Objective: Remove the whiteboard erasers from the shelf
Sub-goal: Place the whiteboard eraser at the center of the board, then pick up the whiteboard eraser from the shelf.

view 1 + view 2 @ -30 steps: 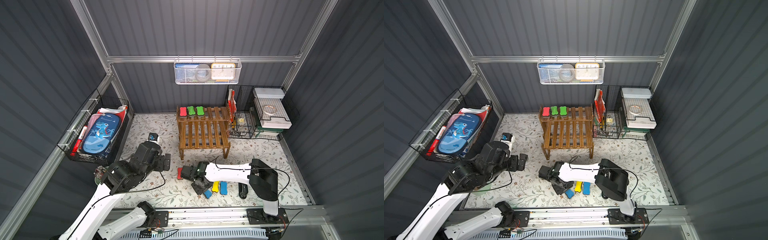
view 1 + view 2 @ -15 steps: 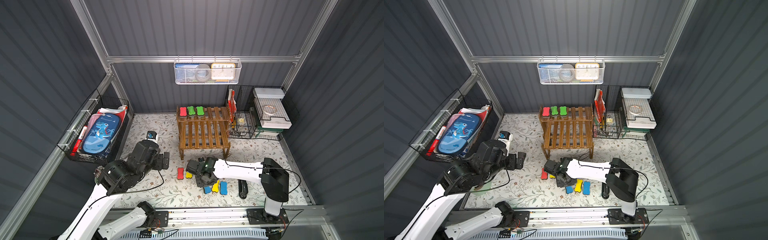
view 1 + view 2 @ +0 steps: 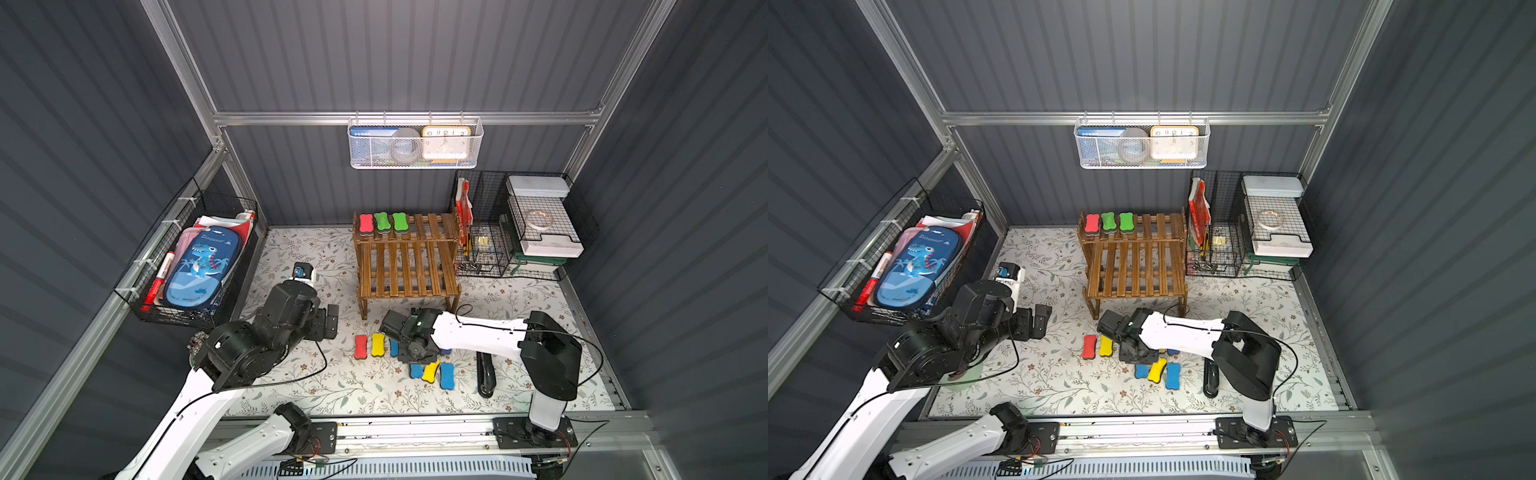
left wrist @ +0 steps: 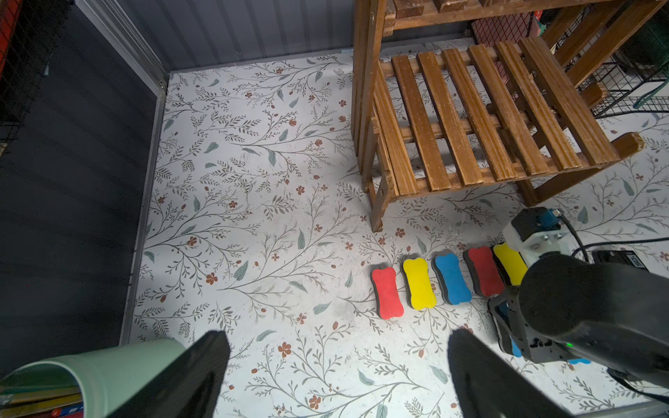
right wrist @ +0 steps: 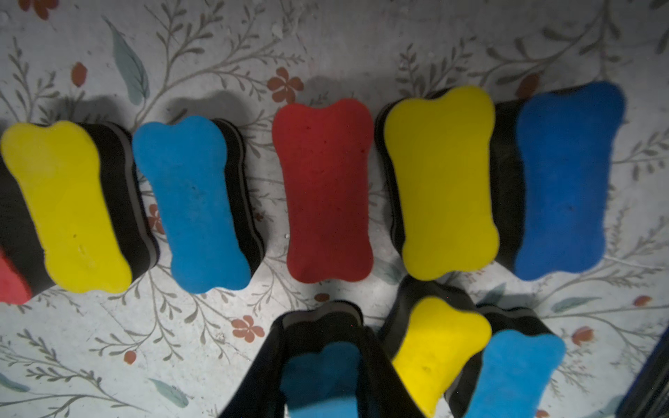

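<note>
The right gripper (image 5: 322,325) stood narrow, jaws hugging a blue eraser (image 5: 320,365) low over the floral mat (image 3: 353,390), likely aligning it with the row of erasers (image 5: 325,188). The left gripper (image 4: 338,334) hung wide, empty. Atop the shelf (image 3: 409,266) lay three erasers (image 3: 381,221).

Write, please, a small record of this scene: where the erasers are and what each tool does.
shelf, upper tier: red eraser, two green erasers
shelf, lower tier: bare
off the shelf: nine erasers, a row of six and three beside it
left tool: open, empty
right tool: around a blue eraser; grip unclear
task: three erasers left to remove
</note>
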You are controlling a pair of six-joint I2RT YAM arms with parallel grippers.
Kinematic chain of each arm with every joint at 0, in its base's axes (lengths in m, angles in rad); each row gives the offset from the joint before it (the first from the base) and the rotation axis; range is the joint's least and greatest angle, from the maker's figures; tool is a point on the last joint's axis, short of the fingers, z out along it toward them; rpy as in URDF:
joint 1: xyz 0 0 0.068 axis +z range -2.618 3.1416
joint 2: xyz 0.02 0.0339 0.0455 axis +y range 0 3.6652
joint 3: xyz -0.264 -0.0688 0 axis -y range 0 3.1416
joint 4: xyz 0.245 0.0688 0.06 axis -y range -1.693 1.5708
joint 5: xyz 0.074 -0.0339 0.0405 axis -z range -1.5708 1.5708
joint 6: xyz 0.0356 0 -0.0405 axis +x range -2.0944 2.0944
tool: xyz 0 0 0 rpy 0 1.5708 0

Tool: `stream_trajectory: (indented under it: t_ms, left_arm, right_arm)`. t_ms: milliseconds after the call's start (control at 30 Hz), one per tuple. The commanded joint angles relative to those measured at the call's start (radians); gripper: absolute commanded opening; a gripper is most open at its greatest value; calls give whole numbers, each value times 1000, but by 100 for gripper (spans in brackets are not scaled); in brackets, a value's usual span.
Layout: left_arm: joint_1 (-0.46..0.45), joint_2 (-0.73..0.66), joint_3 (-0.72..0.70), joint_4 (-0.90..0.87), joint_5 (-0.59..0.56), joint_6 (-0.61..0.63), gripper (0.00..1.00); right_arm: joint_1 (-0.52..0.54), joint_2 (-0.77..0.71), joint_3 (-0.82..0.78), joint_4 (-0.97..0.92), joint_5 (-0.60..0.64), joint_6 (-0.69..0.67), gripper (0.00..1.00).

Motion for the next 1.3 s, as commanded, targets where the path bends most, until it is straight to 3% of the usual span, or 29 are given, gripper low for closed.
stream_trajectory:
  t_ms: [0, 67, 267, 567, 867, 967, 1267]
  left_arm:
    - [5, -9, -17, -18, -8, 16, 99]
    - [5, -12, -17, -18, -8, 17, 99]
    - [5, -16, -17, -21, -8, 15, 99]
    - [5, -16, -17, -20, 5, 13, 99]
    - [5, 82, -25, 89, 131, 36, 99]
    - [5, 184, 58, 144, 152, 60, 98]
    - [2, 622, 547, 160, 171, 74, 78]
  right_arm:
    - [-2, 11, -13, -7, 0, 23, 29]
    - [-2, 11, -12, -6, 1, 23, 31]
    - [-2, 6, -12, -9, 7, 20, 48]
    - [-2, -86, -9, -26, 82, -12, 48]
    - [-6, -419, -134, 106, 227, -170, 43]
    - [-20, -494, -139, 84, 268, -216, 43]
    - [-112, -657, -217, 83, 268, -245, 40]
